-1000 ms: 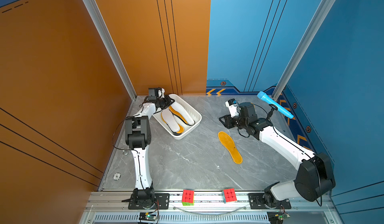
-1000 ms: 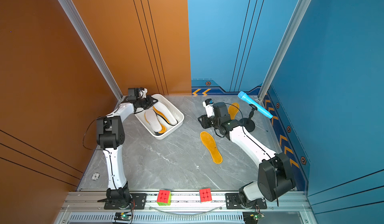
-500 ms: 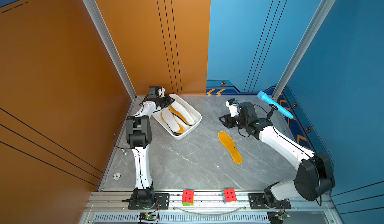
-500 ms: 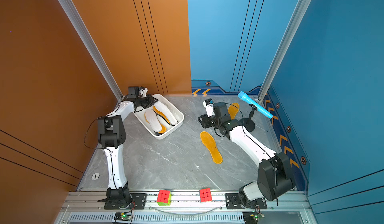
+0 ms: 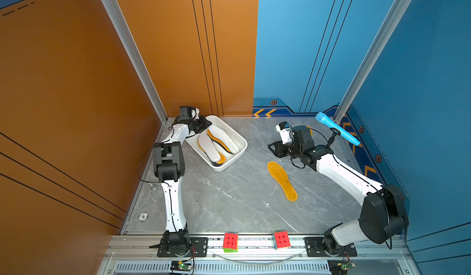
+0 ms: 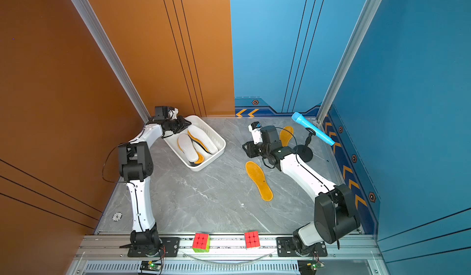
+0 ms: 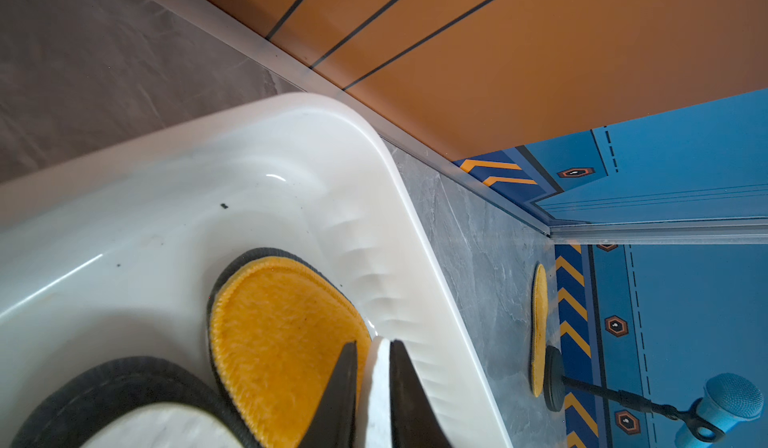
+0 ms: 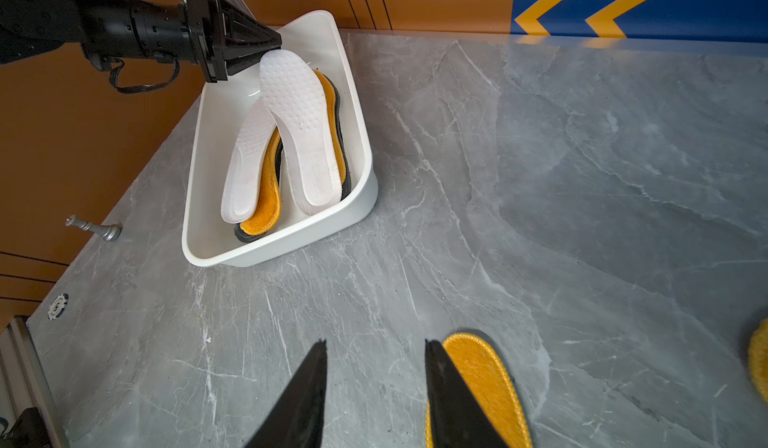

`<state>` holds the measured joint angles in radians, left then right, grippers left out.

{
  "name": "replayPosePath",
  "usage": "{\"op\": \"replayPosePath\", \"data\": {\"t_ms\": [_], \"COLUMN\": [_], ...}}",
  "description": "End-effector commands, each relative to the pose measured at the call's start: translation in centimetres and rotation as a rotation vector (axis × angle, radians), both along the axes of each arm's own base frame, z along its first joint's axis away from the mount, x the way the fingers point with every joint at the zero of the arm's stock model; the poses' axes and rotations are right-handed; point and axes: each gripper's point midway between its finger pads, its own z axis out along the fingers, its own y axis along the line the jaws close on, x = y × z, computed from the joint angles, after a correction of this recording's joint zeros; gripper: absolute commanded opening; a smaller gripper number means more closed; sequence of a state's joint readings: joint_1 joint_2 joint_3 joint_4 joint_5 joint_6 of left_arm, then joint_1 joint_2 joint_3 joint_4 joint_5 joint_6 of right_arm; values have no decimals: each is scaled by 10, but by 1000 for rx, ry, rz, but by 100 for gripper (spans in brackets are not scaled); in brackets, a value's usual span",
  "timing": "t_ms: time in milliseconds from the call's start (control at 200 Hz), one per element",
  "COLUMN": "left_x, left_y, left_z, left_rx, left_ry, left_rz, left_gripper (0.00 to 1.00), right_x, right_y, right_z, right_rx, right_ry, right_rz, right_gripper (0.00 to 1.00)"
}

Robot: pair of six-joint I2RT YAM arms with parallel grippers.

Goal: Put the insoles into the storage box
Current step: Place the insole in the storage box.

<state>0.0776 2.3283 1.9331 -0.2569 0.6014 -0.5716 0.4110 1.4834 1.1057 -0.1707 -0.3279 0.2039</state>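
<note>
The left end effector (image 7: 376, 367) was clenched on the thin edge of a white insole (image 8: 299, 126), holding that end raised over the far corner of the storage box (image 5: 233, 159), which sat on the grey desk (image 5: 229, 205) close to the orange wall. The rest of that pad slanted down across a second white insole (image 8: 245, 163) and the orange and dark insoles (image 8: 262, 217) already lying in the box. The right end effector (image 8: 376, 344) hung released and empty, high over the desk, with one jaw, in its wrist view, beside the tip of a loose orange insole (image 5: 281, 180) lying flat outside the box. If let go from there, the white pad might settle propped on the ribbed wall or the rim rather than flat. The loose pad lay so flat that closing jaws could skid over it or push it away. Only the left wrist view showed the white edge pinched between the jaws. A top view showed a second orange insole (image 6: 286, 135) behind the right arm, by the microphone stand (image 6: 303, 154); the right wrist view caught only a sliver of it.
</note>
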Motion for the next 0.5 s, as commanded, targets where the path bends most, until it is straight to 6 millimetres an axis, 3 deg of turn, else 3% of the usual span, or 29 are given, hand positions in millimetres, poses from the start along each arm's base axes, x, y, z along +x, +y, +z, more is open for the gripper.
{"op": "replayPosePath", "data": {"t_ms": [0, 270, 496], "left_x": [5, 10, 0], "left_y": [7, 11, -2], "left_z": [-10, -5, 30], "left_rx": [16, 6, 10], "left_ry": [10, 2, -53], "left_rz": [3, 12, -30], "left_gripper": [18, 18, 27], "right_x": [4, 6, 13], "right_y": [2, 2, -10], "right_z": [0, -2, -4], "right_rx": [23, 16, -36], "right_ry": [2, 9, 14], "right_rz": [1, -3, -66], "right_gripper": [41, 41, 43]}}
